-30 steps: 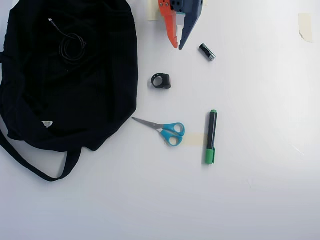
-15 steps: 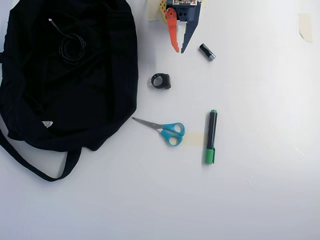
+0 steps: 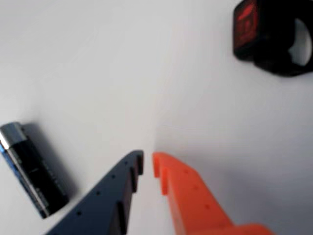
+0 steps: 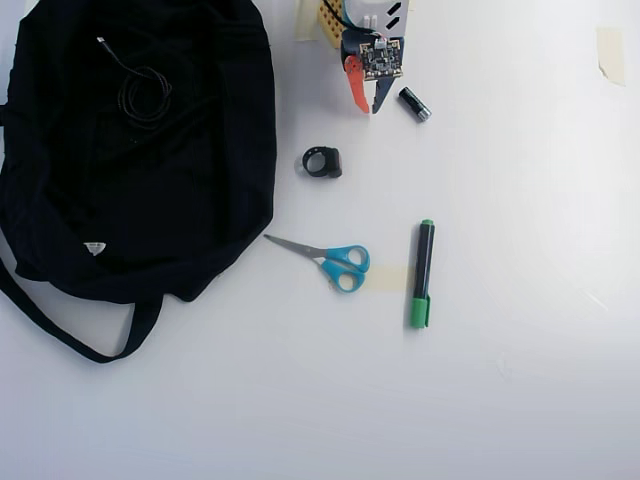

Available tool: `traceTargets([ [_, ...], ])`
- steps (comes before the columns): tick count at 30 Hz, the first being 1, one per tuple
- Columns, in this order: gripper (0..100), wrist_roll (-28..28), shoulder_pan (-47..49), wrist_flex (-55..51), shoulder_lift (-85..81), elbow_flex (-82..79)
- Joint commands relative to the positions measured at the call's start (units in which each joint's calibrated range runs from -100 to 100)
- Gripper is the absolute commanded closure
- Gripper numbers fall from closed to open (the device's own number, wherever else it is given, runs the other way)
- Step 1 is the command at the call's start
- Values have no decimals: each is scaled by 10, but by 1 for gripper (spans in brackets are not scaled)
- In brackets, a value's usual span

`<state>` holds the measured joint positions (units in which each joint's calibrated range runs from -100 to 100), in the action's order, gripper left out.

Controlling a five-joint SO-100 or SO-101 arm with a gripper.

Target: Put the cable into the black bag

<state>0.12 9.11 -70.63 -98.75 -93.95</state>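
One bag (image 4: 200,190), one cable (image 4: 143,95), one ring (image 4: 323,162), one battery (image 4: 414,104), one pair of scissors (image 4: 325,258) and one marker (image 4: 422,273) are lying on the white table (image 4: 520,380), seen from the overhead view. Two scraps of tape are also showing there: one tape piece (image 4: 610,52) near the top right corner and a paler tape strip (image 4: 392,279) just left of the marker.

The cable is sitting coiled on the black bag's fabric, in its upper part, with one white-tipped end trailing toward the top left. Whether it is inside the opening or lying on top cannot be told.

The gripper (image 4: 366,104) is hanging at the top centre, its orange and dark fingers nearly pressed together with only a thin slit between the tips, pinching nothing.

No writing is readable. A small white tag (image 4: 94,247) is showing on the bag, too small to read. In the wrist view the ring (image 3: 274,36) is showing a red mark on its face, blurred beyond reading, and the battery (image 3: 32,169) is showing a black body with a silver end and a blue edge.

The wrist view is taking in only the gripper (image 3: 147,164), battery and ring; the bag, cable, scissors and marker are appearing only overhead.
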Motion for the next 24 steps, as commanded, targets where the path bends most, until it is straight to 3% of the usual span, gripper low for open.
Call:
traceTargets([
  [1,98,2,0,-4,-9,-29],
  [24,98,-2,-5,-4,-9,-53],
])
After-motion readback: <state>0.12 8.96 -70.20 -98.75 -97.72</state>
